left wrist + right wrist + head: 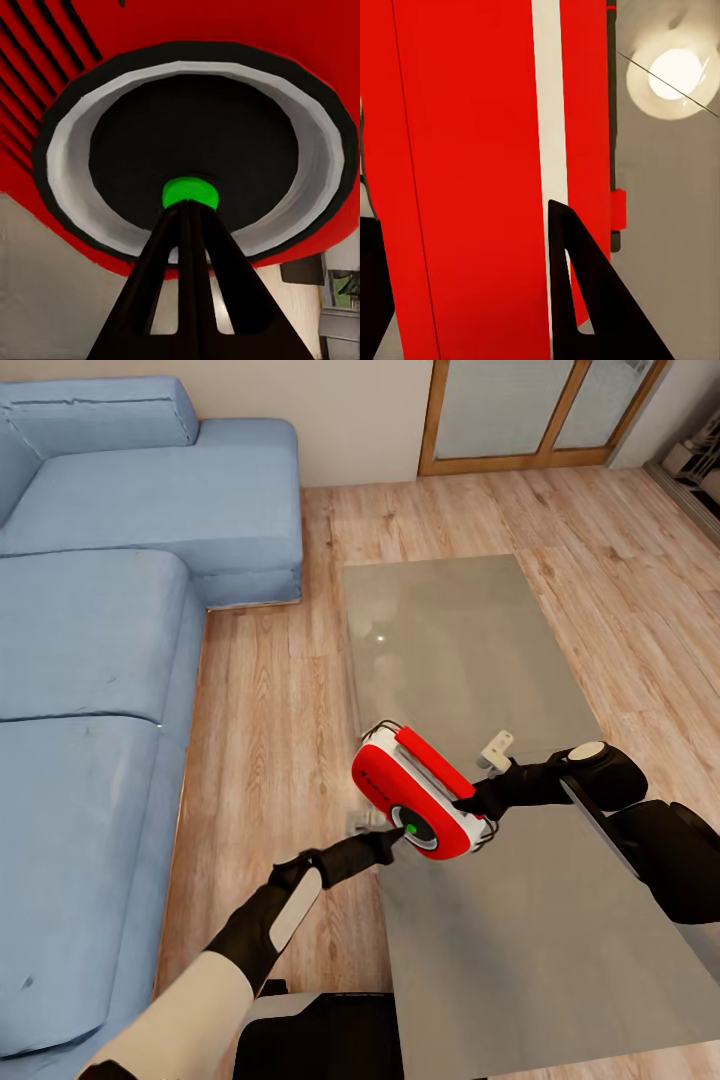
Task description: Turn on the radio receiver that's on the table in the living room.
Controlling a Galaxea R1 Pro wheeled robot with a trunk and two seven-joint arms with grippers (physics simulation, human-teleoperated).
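Note:
The red radio receiver [420,790] with its white band hangs tilted just above the grey table [450,630], near the table's left edge. My right gripper [480,800] is shut on the radio's body, one finger on each side of the red casing [472,150]. My left gripper [398,832] is shut, its joined fingertips [190,214] pressed against a small green button [190,191] in the round dark dial [195,127] at the radio's near end. The thin handle [385,728] shows at the far end.
A blue sectional sofa [100,620] runs along the left, with a strip of wood floor [270,740] between it and the table. Wood-framed glass doors [540,410] stand at the back. A lamp's reflection [675,75] shines on the glossy tabletop.

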